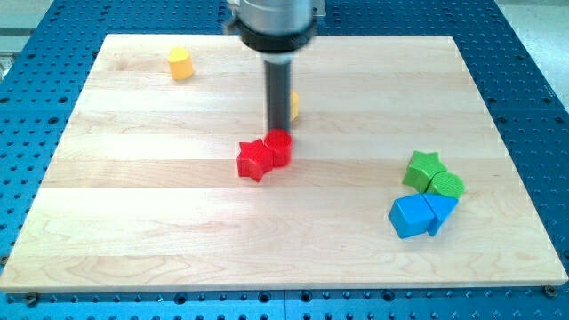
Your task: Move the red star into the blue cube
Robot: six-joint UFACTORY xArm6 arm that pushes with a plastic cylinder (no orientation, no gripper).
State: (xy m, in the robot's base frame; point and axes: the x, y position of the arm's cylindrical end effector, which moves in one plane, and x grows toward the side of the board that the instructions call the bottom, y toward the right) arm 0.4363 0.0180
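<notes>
The red star (254,160) lies near the middle of the wooden board, touching a second red block (279,147) on its upper right. My tip (278,130) stands at the top edge of that second red block, just above and right of the star. The blue cube (409,216) sits at the view's lower right, far to the right of the star, with a blue triangular block (441,212) touching its right side.
A green star (423,169) and a green round block (447,186) sit just above the blue blocks. A yellow block (180,63) is at the upper left. Another yellow block (293,107) is partly hidden behind the rod. The wooden board (133,240) lies on a blue perforated table.
</notes>
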